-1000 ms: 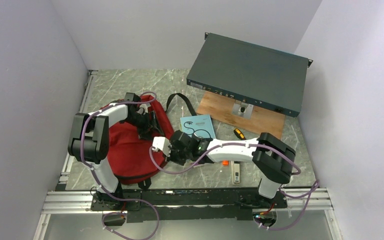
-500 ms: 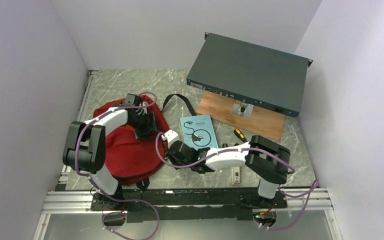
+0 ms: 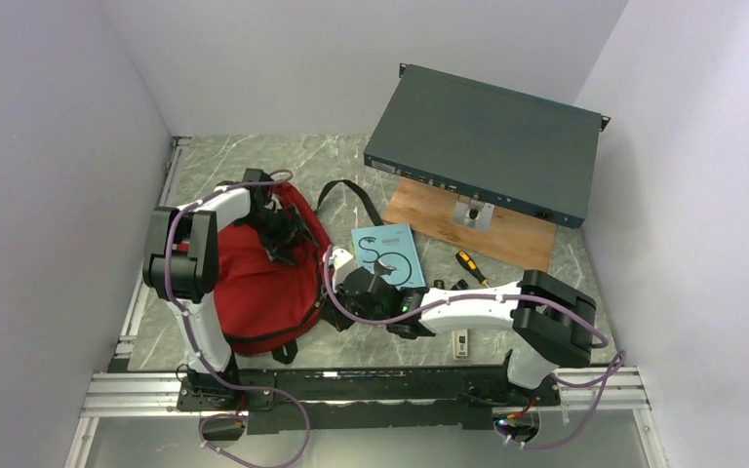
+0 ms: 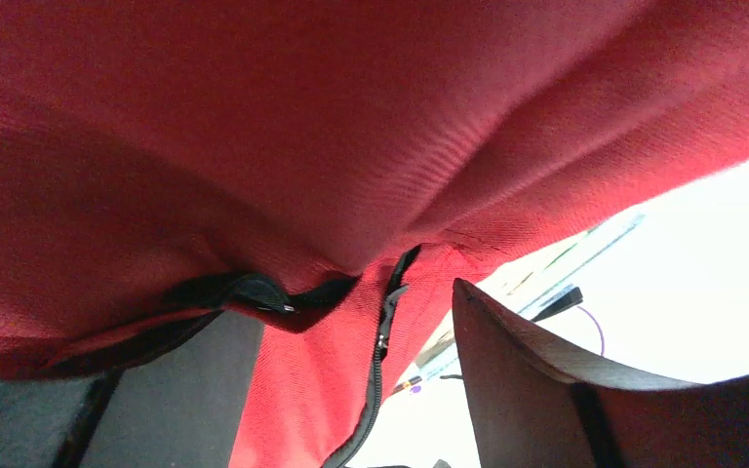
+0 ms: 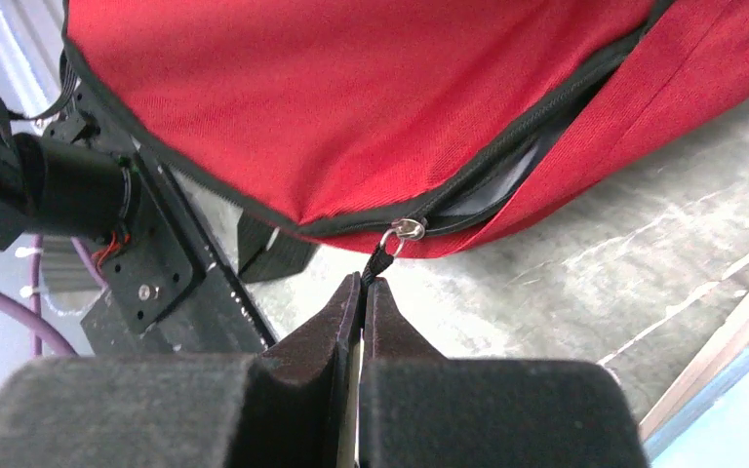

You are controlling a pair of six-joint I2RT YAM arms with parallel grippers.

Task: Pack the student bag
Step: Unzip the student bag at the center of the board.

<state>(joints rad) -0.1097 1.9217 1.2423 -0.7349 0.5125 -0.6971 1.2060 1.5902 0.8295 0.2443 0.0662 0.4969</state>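
- Overhead, the marble table: the student bag lies slumped on its left part, ahead of my left arm's base. One black strap curls out from the bag's far edge toward the back of the table.
- My right gripper is clamped fully closed at the bag's near right edge. The pads are pressed flat together on the black pull tab of the zip.
- The tab hangs from a small metal ring on the slider. Beyond the slider the zip gapes, and a dark slit shows between two red panels.
- My left gripper sits on top of the bag, toward its far side.
- In the left wrist view red fabric fills almost everything. My fingers stand apart, with a fold of the bag and a black zip line running down between them. I cannot tell whether they pinch the fabric.
- To the right of the bag a teal booklet lies flat on the table, just beside my right wrist.
- Farther right lies a yellow-handled screwdriver.
- At the far right corner a dark teal metal box has its near edge over a wooden board.
- A small white object lies by my right forearm, too small to identify.
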